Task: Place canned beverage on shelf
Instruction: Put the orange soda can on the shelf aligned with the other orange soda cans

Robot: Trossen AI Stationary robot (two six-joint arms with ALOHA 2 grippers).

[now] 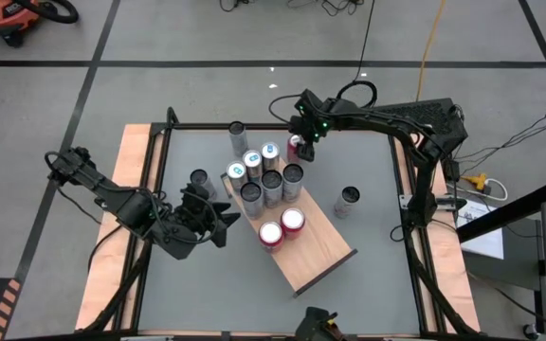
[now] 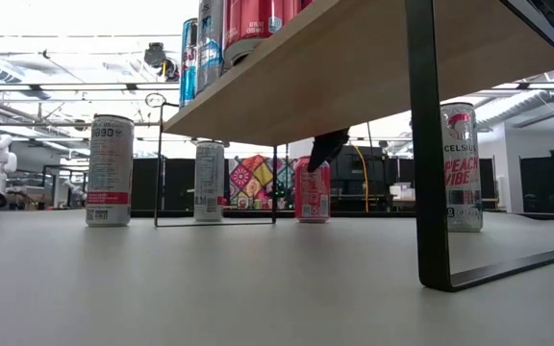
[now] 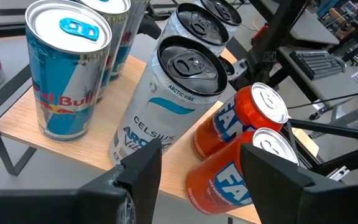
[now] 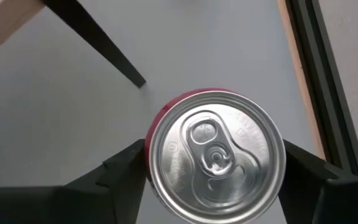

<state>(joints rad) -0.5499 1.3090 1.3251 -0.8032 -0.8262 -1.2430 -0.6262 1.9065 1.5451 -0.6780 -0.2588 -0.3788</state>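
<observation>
Right wrist view looks straight down on a red can (image 4: 215, 155) with a silver lid standing upright on the grey desk (image 4: 73, 112), the right gripper (image 4: 215, 171) straddling it, one dark finger (image 4: 120, 171) at each side of the lid's rim; whether the pads already press the can cannot be told, so the gripper reads as around the can rather than clearly gripping it. From the high view this red can (image 1: 295, 145) stands on the desk just beyond the far end of the shelf (image 1: 316, 248), a light-brown board with a thin black rim lying at a slant across the desk's middle, and the right gripper (image 1: 301, 135) sits directly over the can. On the shelf's far half stand several cans in a cluster, among them a blue-and-silver Red Bull can (image 3: 67, 74) and a white Celsius can (image 3: 166, 102), with two red Faygo cans (image 3: 241, 121) nearer its middle; the near half is bare wood. Loose cans also stand on the desk: one (image 1: 348, 201) to the right of the shelf, one (image 1: 200, 182) to its left, one (image 1: 238, 135) at the far side. The left gripper (image 1: 218, 216) hovers just left of the shelf, fingers (image 3: 143, 171) parted and holding nothing, pointed at the cans.
</observation>
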